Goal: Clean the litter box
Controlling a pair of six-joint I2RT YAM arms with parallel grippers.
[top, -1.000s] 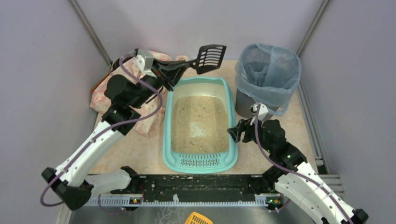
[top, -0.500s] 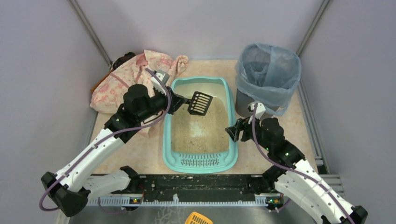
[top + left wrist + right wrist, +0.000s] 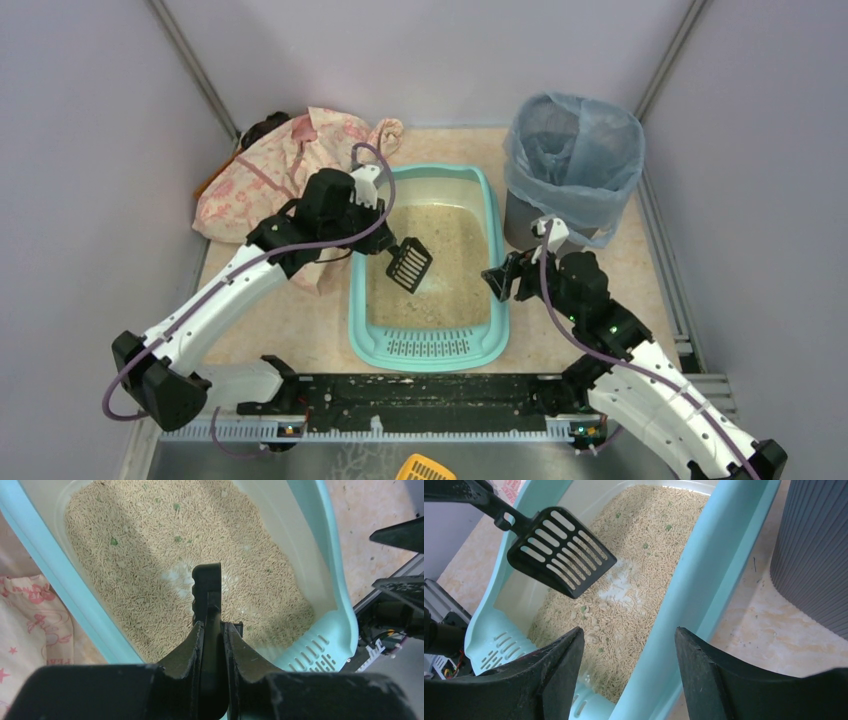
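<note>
Left gripper (image 3: 214, 627) is clamped tight on the scoop (image 3: 561, 550), blade over the litter (image 3: 150, 555) just past its fingers. Right gripper (image 3: 629, 632) gapes wide and empty over the box (image 3: 495, 300) rim, bin (image 3: 575, 150) just to its right, pink cloth (image 3: 270, 170) off left.

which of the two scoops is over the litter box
The black scoop, held by the left gripper above the litter box; the yellow scoop lies outside it, near the arm bases.

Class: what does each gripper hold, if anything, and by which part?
The left gripper clamps the black slotted plastic scoop by its handle; the right gripper is open, holding nothing.
</note>
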